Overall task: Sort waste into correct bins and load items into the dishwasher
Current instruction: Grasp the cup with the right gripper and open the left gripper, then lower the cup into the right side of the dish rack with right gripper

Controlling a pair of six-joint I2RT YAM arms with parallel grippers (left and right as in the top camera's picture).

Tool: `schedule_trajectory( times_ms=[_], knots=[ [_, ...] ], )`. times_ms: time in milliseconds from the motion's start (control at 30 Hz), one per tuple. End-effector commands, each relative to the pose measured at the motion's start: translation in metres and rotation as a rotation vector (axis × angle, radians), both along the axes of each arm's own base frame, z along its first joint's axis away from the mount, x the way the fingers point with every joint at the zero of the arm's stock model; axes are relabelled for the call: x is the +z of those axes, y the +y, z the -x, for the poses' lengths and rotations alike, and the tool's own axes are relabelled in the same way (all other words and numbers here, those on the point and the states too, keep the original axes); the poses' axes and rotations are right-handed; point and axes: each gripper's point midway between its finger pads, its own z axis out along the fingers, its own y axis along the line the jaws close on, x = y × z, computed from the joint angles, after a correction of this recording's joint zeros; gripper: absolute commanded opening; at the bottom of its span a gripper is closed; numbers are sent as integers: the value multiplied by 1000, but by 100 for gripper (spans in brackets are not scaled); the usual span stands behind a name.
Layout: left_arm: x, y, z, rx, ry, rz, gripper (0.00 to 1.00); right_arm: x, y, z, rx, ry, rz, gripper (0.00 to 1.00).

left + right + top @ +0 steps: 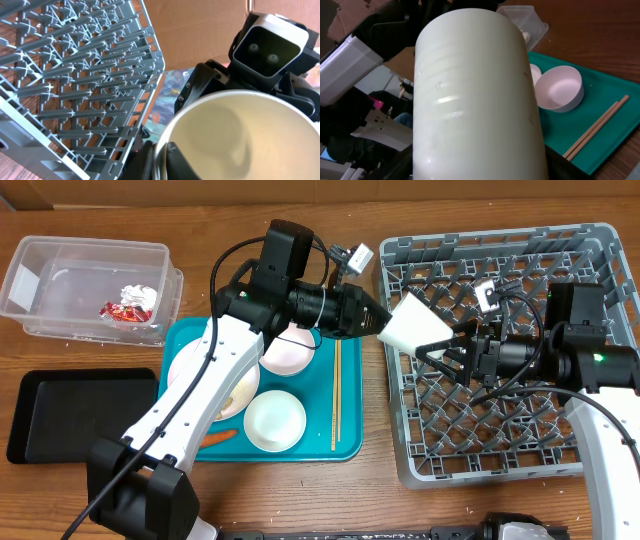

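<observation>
cup handover mid-air: left gripper (385, 323) pinches the white cup (412, 325) by its rim above the rack (520, 450) edge, right gripper (442, 348) at its base (clamped or not, can't tell). next: right grips firmly, left lets go, cup goes onto the pegs.

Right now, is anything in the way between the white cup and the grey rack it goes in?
Nothing visible. The white cup, held by the left tool, hangs over the left edge of the grey rack, with bare pegs below. The right tool is beside it.
</observation>
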Motion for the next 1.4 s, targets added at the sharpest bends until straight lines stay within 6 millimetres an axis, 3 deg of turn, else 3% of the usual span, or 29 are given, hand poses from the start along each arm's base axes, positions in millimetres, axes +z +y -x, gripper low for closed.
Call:
schedule_trajectory(
  times_ms=[0, 33, 167, 333, 467, 600, 800, 967, 1100, 1367],
  knots=[
    [7, -1, -1, 1, -43, 2, 25, 5, 1, -2, -3, -23, 16, 60],
    [7, -1, -1, 0, -48, 2, 34, 3, 0, -3, -12, -21, 31, 61],
    [-1, 2, -4, 19, -59, -35, 49, -8, -6, -9, -51, -14, 97, 60],
    [-44, 27, -17, 138, -65, -267, 54, -29, -20, -21, -155, 45, 223, 52],
    [-72, 74, -30, 277, -63, -497, 55, -57, -48, -34, -331, 153, 405, 52],
    [-78, 134, -37, 431, -82, -705, 56, -57, -76, -37, -454, 206, 526, 51],
    [-55, 232, -28, 676, -129, -966, 56, -50, -162, -32, -865, 387, 738, 51],
    [-35, 288, -10, 830, -135, -1086, 58, -62, -225, -6, -1116, 564, 842, 51],
    [-29, 305, -1, 879, -125, -1119, 58, -70, -266, 24, -1310, 735, 875, 51],
    [-30, 305, -1, 875, -120, -1120, 58, -90, -293, 57, -1379, 937, 852, 51]
  ],
)
